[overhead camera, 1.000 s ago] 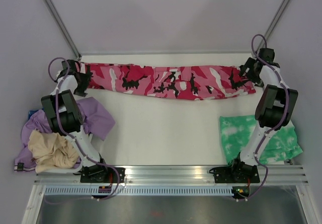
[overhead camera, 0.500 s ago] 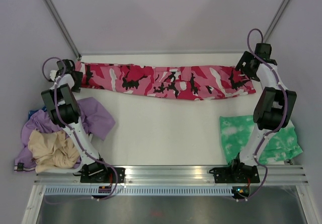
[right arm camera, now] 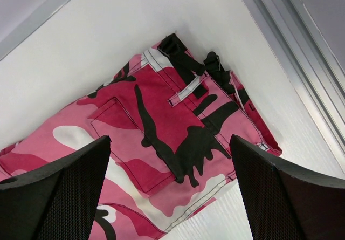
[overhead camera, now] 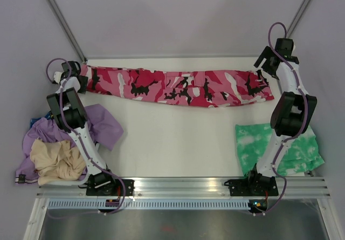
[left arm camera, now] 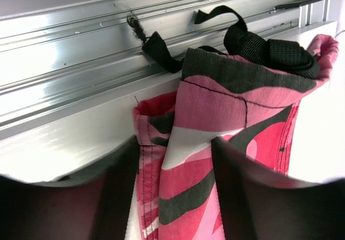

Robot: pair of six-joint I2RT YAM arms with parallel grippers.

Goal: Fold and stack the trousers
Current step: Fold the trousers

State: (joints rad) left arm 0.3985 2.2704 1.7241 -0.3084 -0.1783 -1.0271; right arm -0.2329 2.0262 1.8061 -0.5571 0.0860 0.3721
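Top view, trousers: the trousers (overhead camera: 180, 88) lie stretched in one long band along the far edge of the desk (overhead camera: 172, 148), flat and unbunched.
Top view, arms: the left pincer (overhead camera: 82, 77) is at the band's left end and the right pincer (overhead camera: 263, 66) is at its right end.
Top view, other cloth: a lilac garment (overhead camera: 105, 124) and a beige one (overhead camera: 54, 162) are heaped near left. A green tie-dye piece (overhead camera: 272, 143) lies near right. All three are well apart from the trousers.
Left wrist, pincer: the left pincer (left arm camera: 173, 143) has its jaws apart astride the hem, with cloth between the fingers (left arm camera: 116, 197). It has not visibly pinched the cloth, though the pads may be touching it.
Left wrist, cloth: this end of the trousers (left arm camera: 215, 105) has a black strap (left arm camera: 269, 48) and lies against the metal rail (left arm camera: 81, 51).
Right wrist, pincer: the right pincer (right arm camera: 168, 143) is spread wide above the other end and holds nothing.
Right wrist, cloth: the trousers (right arm camera: 161, 137) lie flat with a pocket showing, close to the desk corner.
Progress: the trousers are laid out straight, probably leg on leg. Neither end is gripped, no fold across the length is made, and nothing is stacked.
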